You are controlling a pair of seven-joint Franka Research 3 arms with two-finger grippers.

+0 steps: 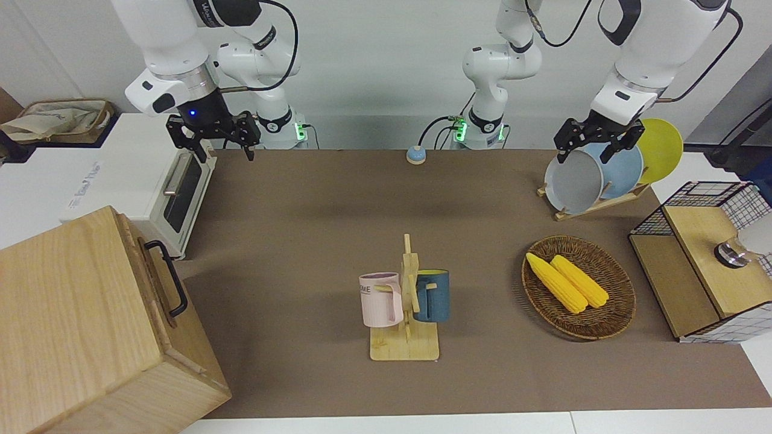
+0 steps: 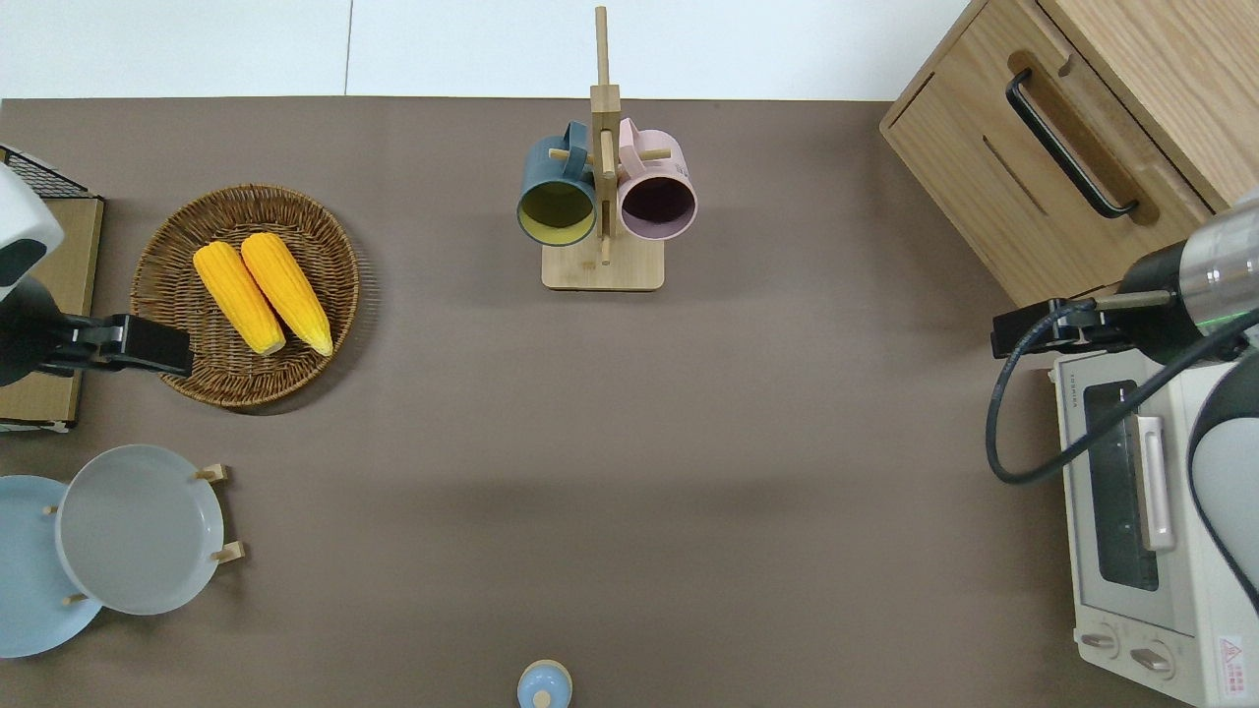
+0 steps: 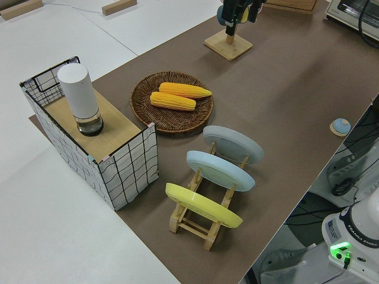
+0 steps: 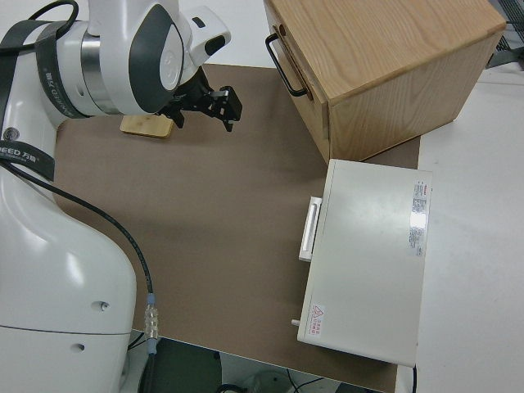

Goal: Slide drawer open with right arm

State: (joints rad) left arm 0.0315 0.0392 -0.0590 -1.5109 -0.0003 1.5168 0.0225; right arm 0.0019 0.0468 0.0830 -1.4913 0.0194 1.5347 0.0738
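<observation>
The drawer (image 1: pixel 158 283) is the front of a big pale-wood box at the right arm's end of the table, farther from the robots than the toaster oven. Its black bar handle (image 1: pixel 170 278) faces the mat, and the drawer sits flush with the box. It also shows in the overhead view (image 2: pixel 1023 187) and the right side view (image 4: pixel 299 78). My right gripper (image 1: pixel 218 147) is open and empty, up in the air. In the overhead view (image 2: pixel 1033 329) it is over the mat by the toaster oven's corner, apart from the handle (image 2: pixel 1067 143). My left gripper (image 1: pixel 597 144) is parked and open.
A white toaster oven (image 1: pixel 175 181) stands beside the box, nearer to the robots. A wooden mug rack (image 1: pixel 405 301) with pink and blue mugs stands mid-table. A corn basket (image 1: pixel 579 286), a plate rack (image 1: pixel 597 175) and a wire-mesh cabinet (image 1: pixel 699 259) stand toward the left arm's end.
</observation>
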